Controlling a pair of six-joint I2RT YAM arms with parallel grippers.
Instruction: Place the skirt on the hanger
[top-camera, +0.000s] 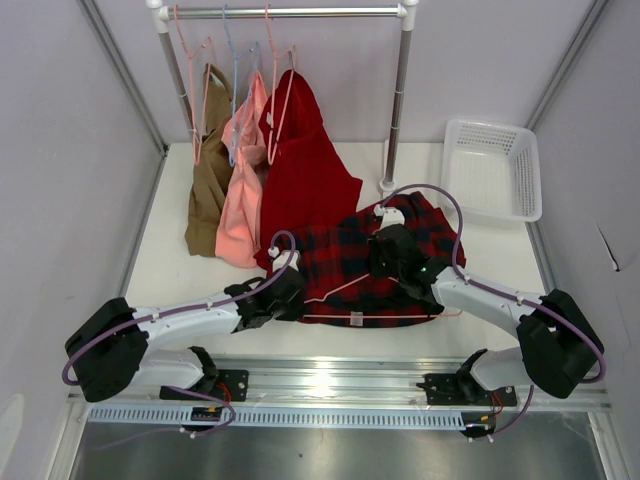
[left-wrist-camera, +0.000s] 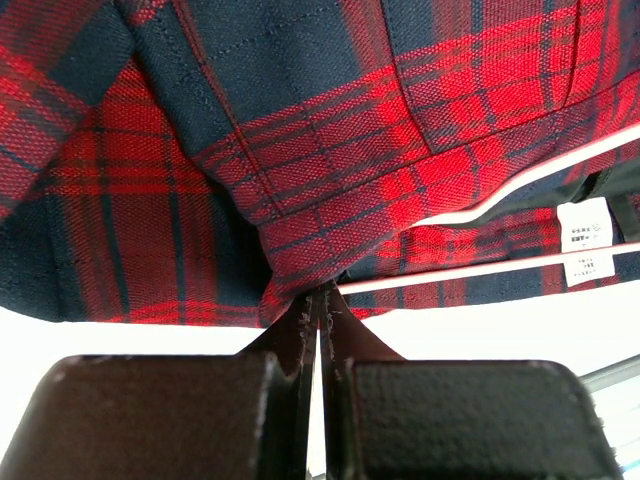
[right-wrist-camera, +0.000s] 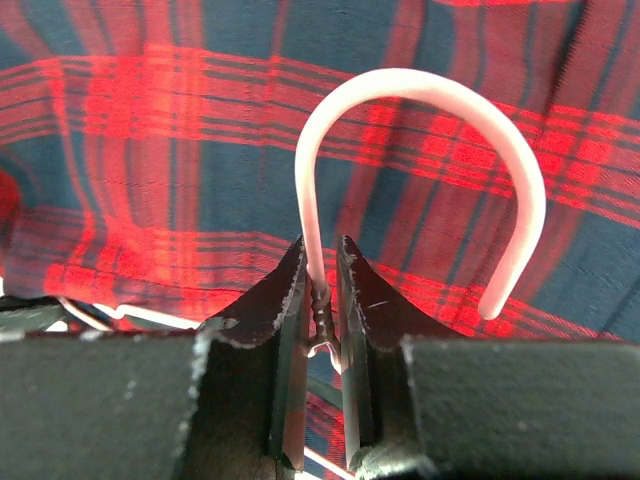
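Observation:
The red and navy plaid skirt (top-camera: 350, 262) lies on the table between the two arms. The pale-pink hanger (top-camera: 345, 290) lies partly under the skirt, its lower bar along the near hem by the white label (top-camera: 356, 319). My left gripper (top-camera: 283, 290) is shut on the skirt's left edge; in the left wrist view its tips (left-wrist-camera: 320, 295) pinch a fold of plaid (left-wrist-camera: 330, 170). My right gripper (top-camera: 398, 252) is shut on the hanger's neck (right-wrist-camera: 322, 285), with the hook (right-wrist-camera: 420, 110) arching above the fingers over the plaid (right-wrist-camera: 180, 130).
A clothes rack (top-camera: 290, 14) stands at the back with a brown garment (top-camera: 208, 170), a salmon-pink one (top-camera: 243, 180) and a plain red one (top-camera: 305, 165) on hangers. A white basket (top-camera: 492, 168) sits at the back right. The rack's pole (top-camera: 396, 110) stands just behind the skirt.

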